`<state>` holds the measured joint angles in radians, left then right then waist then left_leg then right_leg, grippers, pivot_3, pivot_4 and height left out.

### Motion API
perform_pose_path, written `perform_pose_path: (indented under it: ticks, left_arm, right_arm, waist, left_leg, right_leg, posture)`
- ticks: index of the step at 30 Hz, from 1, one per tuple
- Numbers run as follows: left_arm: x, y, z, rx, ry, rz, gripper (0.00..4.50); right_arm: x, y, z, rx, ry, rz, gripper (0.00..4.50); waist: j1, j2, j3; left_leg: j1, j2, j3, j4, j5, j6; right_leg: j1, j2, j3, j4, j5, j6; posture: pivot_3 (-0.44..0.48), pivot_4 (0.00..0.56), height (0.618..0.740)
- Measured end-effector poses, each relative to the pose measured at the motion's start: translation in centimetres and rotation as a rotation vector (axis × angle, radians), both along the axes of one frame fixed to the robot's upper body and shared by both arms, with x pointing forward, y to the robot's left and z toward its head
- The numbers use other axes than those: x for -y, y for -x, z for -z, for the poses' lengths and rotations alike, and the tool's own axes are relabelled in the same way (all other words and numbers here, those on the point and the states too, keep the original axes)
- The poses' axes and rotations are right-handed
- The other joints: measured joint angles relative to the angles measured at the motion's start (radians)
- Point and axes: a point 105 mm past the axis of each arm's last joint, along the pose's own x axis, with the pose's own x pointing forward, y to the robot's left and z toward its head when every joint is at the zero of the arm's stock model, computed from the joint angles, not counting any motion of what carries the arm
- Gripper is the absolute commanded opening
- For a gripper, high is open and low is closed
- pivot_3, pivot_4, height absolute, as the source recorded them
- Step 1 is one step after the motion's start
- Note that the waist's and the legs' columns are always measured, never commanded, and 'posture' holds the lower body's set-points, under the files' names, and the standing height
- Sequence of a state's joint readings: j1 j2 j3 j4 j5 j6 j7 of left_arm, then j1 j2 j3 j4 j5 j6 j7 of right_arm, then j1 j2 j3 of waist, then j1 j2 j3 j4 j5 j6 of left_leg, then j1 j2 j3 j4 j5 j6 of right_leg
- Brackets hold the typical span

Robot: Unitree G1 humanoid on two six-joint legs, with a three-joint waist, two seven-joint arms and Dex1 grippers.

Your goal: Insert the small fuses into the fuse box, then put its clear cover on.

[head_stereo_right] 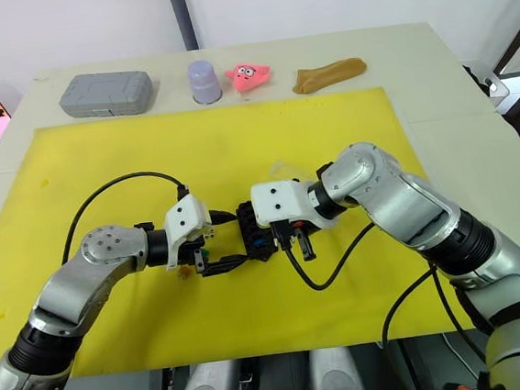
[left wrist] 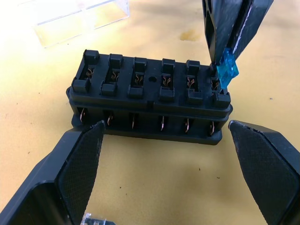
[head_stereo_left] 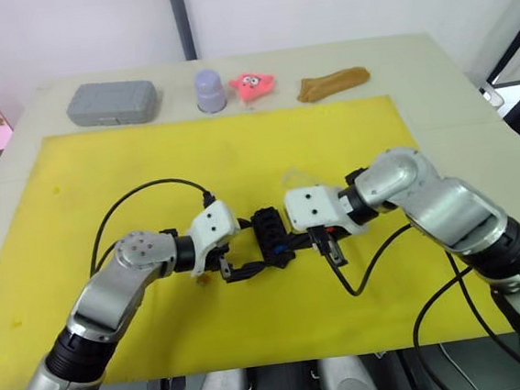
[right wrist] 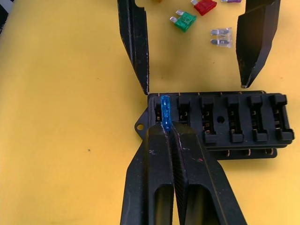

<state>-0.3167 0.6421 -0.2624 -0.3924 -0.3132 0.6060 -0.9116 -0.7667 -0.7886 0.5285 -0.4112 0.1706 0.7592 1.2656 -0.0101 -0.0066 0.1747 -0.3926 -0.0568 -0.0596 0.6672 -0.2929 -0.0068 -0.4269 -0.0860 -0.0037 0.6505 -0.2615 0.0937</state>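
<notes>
Both arms are built of rounded silver-grey shells joined by black ribbed collars, each ending in a boxy white wrist housing dotted with small dark screw holes. A thin black cable loops out from behind each wrist housing and back along the forearm, and the left elbow carries a round silver cap with a ring of small holes. From each white housing extends a gripper, the left gripper [head_stereo_left: 223,270] and the right gripper [head_stereo_left: 332,251], each with two black tapered fingers whose inner pads [left wrist: 82,164] have a fine cross-hatched texture.
</notes>
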Motion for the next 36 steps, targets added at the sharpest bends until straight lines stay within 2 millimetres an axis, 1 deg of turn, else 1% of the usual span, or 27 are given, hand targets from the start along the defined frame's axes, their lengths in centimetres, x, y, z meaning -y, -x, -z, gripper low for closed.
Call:
perform_pose_path:
  ticks: [6,21,36]
  left_arm:
    - [0.00,-0.01,0.00,0.001,-0.001,0.000,4.43]
    - [0.00,-0.02,-0.02,0.002,0.000,-0.001,4.43]
    - [0.09,-0.04,-0.06,0.005,0.004,-0.004,4.43]
  right_arm:
    - [0.05,0.30,0.26,-0.002,0.006,-0.005,0.00]
    - [0.15,0.08,0.34,0.037,0.022,-0.011,0.00]
    - [-0.48,0.13,0.04,0.018,0.003,-0.009,0.00]
  waist:
    - [0.000,0.000,0.000]
    - [0.000,0.000,0.000]
    - [0.000,0.000,0.000]
  left_leg:
    - [0.000,0.000,0.000,0.000,0.000,0.000]
    - [0.000,0.000,0.000,0.000,0.000,0.000]
    - [0.000,0.000,0.000,0.000,0.000,0.000]
  right_leg:
    - [0.000,0.000,0.000,0.000,0.000,0.000]
    - [0.000,0.000,0.000,0.000,0.000,0.000]
    - [0.000,0.000,0.000,0.001,0.000,0.000]
  posture:
    - [0.000,0.150,0.731]
    - [0.000,0.150,0.731]
    - [0.000,0.150,0.731]
